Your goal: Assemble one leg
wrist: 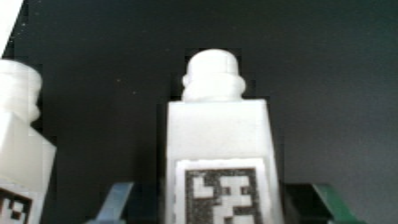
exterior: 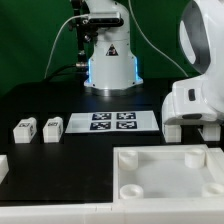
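The leg (wrist: 222, 130) is lying on its side on the black bench (wrist: 107, 60), with its rounded peg pointing level and its tag face toward the wrist camera. The hand (wrist: 226, 203) is straddling it. One dark finger (wrist: 121, 200) is showing on each side of the block. The fingers are closed on the leg. A second leg (wrist: 18, 125) is lying just beside the first, not touching it.

In the exterior view, the arm (exterior: 195, 90) is filling the exterior view's right. A small white block (exterior: 172, 127) is showing just under it at mid-height and is probably one of this pair (the hand itself is partly showing there). Two further legs are sitting at the exterior view's left at mid-height, one (exterior: 22, 130) beside the other (exterior: 52, 126). The marker board (exterior: 126, 121) is lying at frame centre. The large socketed tray part (exterior: 165, 152) is occupying the lower right.

Step in hand, as judged: the hand has closed on the leg, and the grasp is made.

The next move is calling for:
- Staying closed squarely on the leg's flat sides, behind the peg.
- Keeping the finger nearest the second leg clear of it.
- Lifting straight up before carrying the leg toward a socket.
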You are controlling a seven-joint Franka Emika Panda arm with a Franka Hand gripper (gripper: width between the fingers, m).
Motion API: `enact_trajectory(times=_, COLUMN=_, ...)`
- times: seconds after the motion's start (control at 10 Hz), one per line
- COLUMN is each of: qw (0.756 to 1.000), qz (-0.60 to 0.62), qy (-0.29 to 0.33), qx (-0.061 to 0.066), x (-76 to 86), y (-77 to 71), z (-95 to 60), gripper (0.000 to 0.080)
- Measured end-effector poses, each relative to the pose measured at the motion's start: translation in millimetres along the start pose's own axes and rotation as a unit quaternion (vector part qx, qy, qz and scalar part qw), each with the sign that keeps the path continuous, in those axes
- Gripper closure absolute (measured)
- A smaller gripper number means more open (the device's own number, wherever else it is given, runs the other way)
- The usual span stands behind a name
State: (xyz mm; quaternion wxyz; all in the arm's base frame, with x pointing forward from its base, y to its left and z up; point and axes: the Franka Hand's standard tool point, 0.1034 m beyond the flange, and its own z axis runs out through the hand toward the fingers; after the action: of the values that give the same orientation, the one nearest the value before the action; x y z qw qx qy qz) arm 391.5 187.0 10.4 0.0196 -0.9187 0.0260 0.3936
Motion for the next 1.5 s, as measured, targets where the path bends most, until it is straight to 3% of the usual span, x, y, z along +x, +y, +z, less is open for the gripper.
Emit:
enact_trajectory(times=0.1, qw=1.0, qz=0.0, qy=0.001, qx=0.0, x=0.4, y=0.3, z=-0.8, gripper=0.0509)
enact_trajectory(times=0.2, qw=1.0, qz=-0.006, qy=0.016, qx=0.002, x=2.2, y=2.3, z=-16.4, gripper=0.0509)
enact_trajectory(times=0.4, qw=0.999, qz=-0.03, qy=0.035, qx=0.01, x=0.7, y=17.4, z=-63.1, gripper=0.0509)
enact_trajectory(times=0.5, qw=0.991, qz=-0.036, qy=0.127, qx=0.019, x=12.4, y=21.0, z=-95.3, gripper=0.0509)
enact_trajectory(times=0.7, qw=0.97, qz=-0.042, qy=0.24, qx=0.028, x=5.2, y=36.1, z=-144.1, gripper=0.0509)
enact_trajectory(times=1.0, qw=0.917, qz=-0.042, qy=0.396, qx=0.037, x=4.5, y=41.8, z=-202.9, gripper=0.0509)
enact_trajectory(times=1.3, qw=0.836, qz=-0.052, qy=0.544, qx=0.053, x=8.7, y=36.0, z=-197.2, gripper=0.0509)
enact_trajectory(times=1.4, qw=0.816, qz=-0.071, qy=0.573, qx=0.036, x=21.3, y=43.7, z=-178.8, gripper=0.0509)
enact_trajectory(times=1.5, qw=0.803, qz=-0.078, qy=0.59, qx=0.016, x=37.7, y=64.6, z=-191.2, gripper=0.0509)
